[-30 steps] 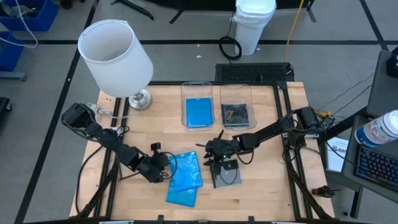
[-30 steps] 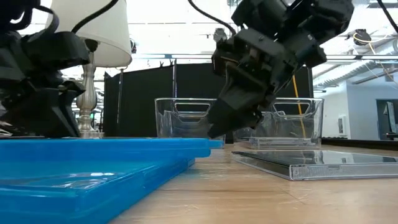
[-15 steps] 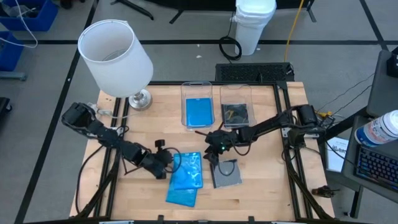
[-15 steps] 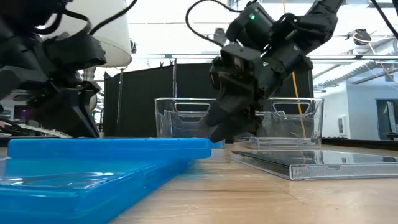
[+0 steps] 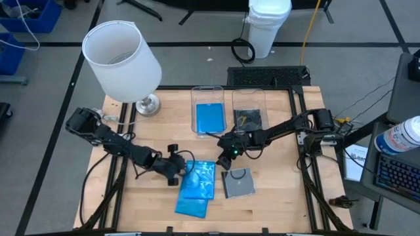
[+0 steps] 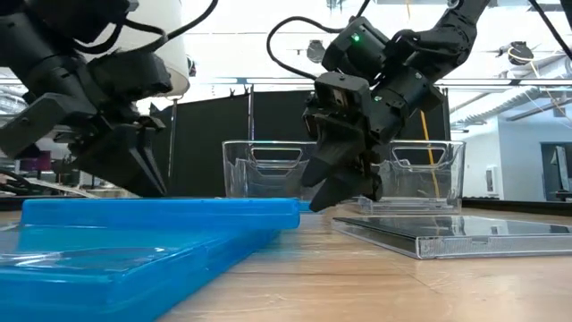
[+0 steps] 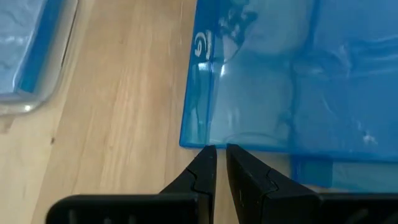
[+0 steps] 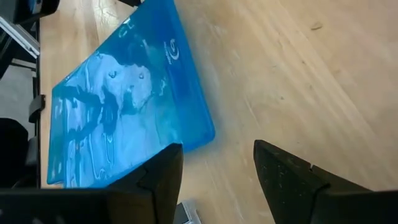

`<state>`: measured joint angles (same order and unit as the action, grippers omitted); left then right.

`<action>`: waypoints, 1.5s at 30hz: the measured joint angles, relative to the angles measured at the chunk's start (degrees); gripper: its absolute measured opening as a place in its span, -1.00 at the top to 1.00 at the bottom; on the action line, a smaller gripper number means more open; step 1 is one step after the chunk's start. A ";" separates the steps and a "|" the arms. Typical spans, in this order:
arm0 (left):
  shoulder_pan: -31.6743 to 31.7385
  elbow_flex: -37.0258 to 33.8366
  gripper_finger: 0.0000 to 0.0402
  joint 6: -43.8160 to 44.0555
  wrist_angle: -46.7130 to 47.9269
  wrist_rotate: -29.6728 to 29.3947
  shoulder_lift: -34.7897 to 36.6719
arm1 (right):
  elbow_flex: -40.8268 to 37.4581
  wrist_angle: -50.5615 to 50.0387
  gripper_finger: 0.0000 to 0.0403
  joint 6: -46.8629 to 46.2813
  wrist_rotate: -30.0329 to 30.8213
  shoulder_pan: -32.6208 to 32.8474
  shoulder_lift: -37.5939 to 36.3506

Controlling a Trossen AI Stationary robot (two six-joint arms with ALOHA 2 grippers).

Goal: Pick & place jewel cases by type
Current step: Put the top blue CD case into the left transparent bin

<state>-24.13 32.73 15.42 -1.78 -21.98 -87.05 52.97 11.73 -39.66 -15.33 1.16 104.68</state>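
Observation:
Two bright blue jewel cases lie near the table's front. The upper one point(image 5: 199, 178) rests partly on the lower one point(image 5: 191, 206). A grey jewel case point(image 5: 239, 184) lies flat to their right. My left gripper point(image 7: 217, 149) is shut at the upper blue case's left edge. My right gripper point(image 8: 214, 180) is open and hovers just beyond that case's far right corner point(image 8: 205, 134), holding nothing. My left gripper meets the upper blue case's left edge point(image 7: 205, 142) with its shut fingertips, near one corner. The fingers slant down from the table's left. The case lies flat, partly on the lower blue case.
Two clear bins stand at the back. The left bin point(image 5: 209, 93) holds a blue case and the right bin point(image 5: 250, 95) holds a dark one. A white lamp point(image 5: 121, 59) stands at the far left corner. Bare wood lies between the bins and the cases.
My left gripper has gone toward the table's right, against the upper blue case's left edge, and the case has slid slightly right. My right gripper has drawn back toward the far edge, away from the grey case, and has rolled about its own axis.

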 joint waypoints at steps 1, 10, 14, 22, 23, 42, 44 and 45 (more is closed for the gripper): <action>0.18 0.00 0.77 -0.22 -0.54 0.02 0.00 | 0.00 -0.03 0.06 0.00 0.00 0.11 0.00; 2.04 0.02 0.77 -5.64 -9.98 0.28 -8.02 | 0.00 -0.63 0.06 0.23 -0.06 0.45 0.00; 1.40 0.23 0.77 -7.65 -11.12 -0.42 -8.45 | 0.00 -0.87 0.07 0.53 -0.06 0.45 0.00; -1.54 0.48 0.77 -9.34 -9.54 -2.57 -1.36 | 0.00 -2.00 0.07 1.00 -2.91 0.41 0.00; -2.01 0.59 0.77 -9.26 -9.95 -2.56 -0.19 | 0.01 -2.20 0.07 1.07 -2.98 0.39 0.00; -14.57 7.01 0.77 0.53 -16.36 4.68 -6.58 | 0.00 -3.45 0.08 0.54 -5.71 0.26 0.00; -15.61 9.85 0.77 -1.06 -15.65 6.69 -9.53 | 0.00 -3.46 0.08 0.02 -6.00 0.18 0.00; -16.06 11.35 0.77 -2.11 -14.75 7.52 -10.91 | 0.00 -3.48 0.08 0.00 -6.01 0.18 0.00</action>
<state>-40.19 44.08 13.31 -16.52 -14.45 -97.95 52.97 8.25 -39.66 -21.34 1.34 104.68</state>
